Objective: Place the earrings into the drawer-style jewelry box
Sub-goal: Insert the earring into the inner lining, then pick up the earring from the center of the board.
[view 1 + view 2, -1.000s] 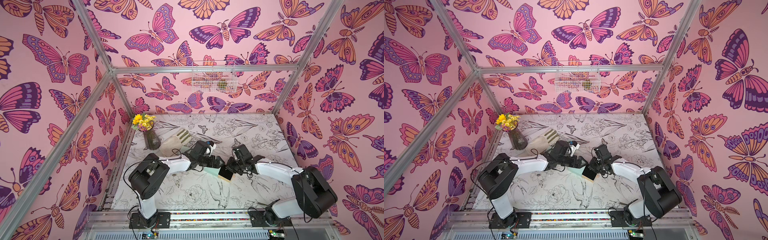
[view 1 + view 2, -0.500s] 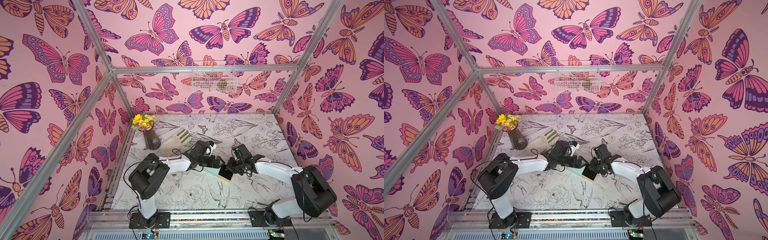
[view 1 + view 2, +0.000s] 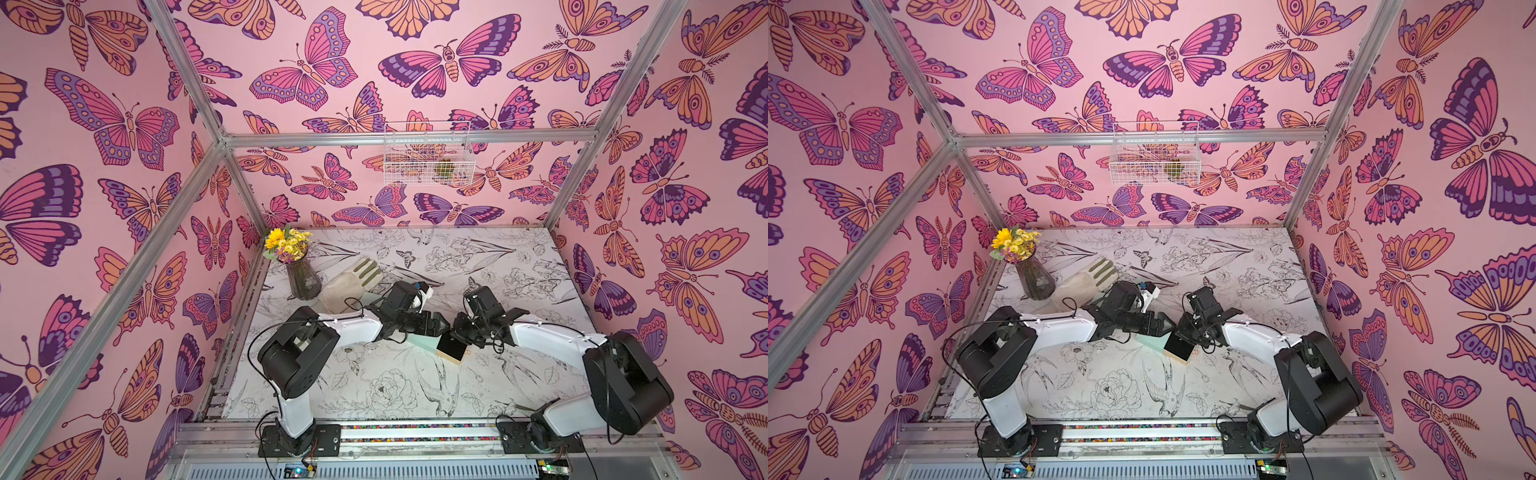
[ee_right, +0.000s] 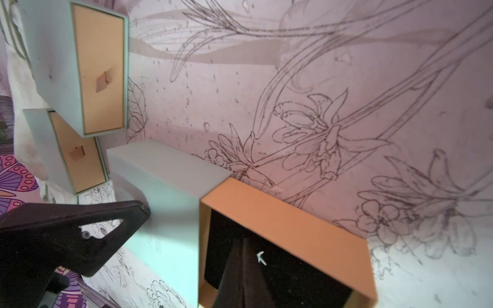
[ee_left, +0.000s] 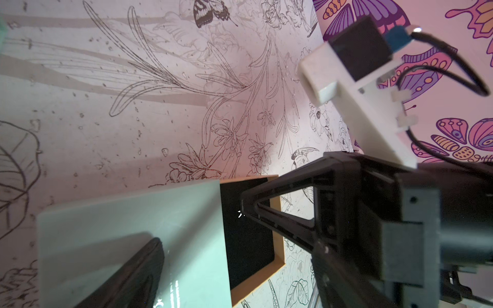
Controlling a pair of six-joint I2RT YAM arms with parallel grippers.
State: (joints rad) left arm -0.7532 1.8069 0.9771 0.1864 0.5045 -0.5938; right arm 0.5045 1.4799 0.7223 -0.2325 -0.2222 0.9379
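Just below centre in both top views, the right gripper [image 3: 456, 335], closed tight, reaches into the jewelry box's [image 3: 420, 344] pulled-out black-lined drawer [image 3: 451, 348], a silver earring [image 4: 261, 258] at its tip. The left gripper [image 3: 440, 328] is spread wide against the box.

No text, label, brand or number can be read in any view. The walls [image 3: 374, 62] carry only butterfly prints and the table sheet [image 3: 498, 257] only line drawings. The jewelry box [image 5: 133, 218] and its drawer [image 5: 248, 240] show plain faces — the small boards at the near rail are too small to read.
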